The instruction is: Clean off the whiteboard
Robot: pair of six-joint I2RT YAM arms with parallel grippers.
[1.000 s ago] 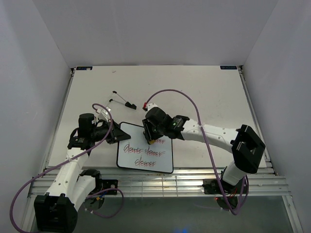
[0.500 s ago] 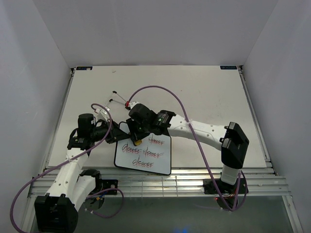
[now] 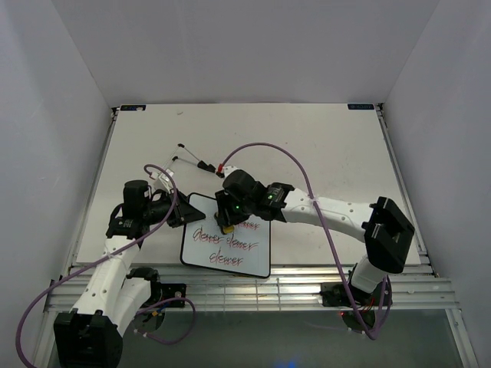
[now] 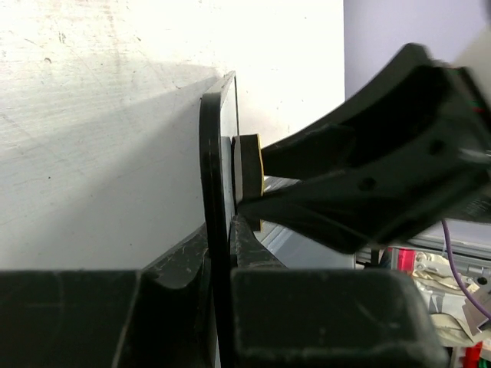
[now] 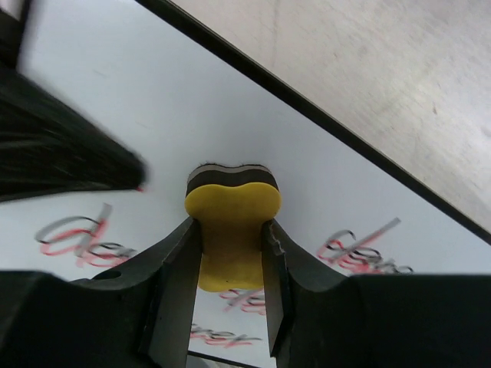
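The whiteboard (image 3: 204,208) is held up off the table near the front edge, with red-and-black handwriting (image 3: 227,247) across its middle and lower part. My left gripper (image 3: 182,215) is shut on its left rim. In the left wrist view that rim (image 4: 215,176) runs edge-on between the fingers of the left gripper (image 4: 222,234). My right gripper (image 3: 228,221) is shut on a yellow peanut-shaped eraser (image 3: 228,228) and presses it onto the upper part of the board. In the right wrist view the right gripper (image 5: 230,225) has the eraser (image 5: 232,201) between its fingers, dark pad down on the whiteboard (image 5: 192,115).
A small stand with thin legs lies on the table behind the board. A purple cable (image 3: 268,146) arcs over the right arm. Metal rails (image 3: 268,285) run along the table's near edge. White walls enclose the table on three sides.
The right gripper swept the eraser left across the top of the board, then came back a little to the right. The board turned slightly. The left gripper kept its hold.
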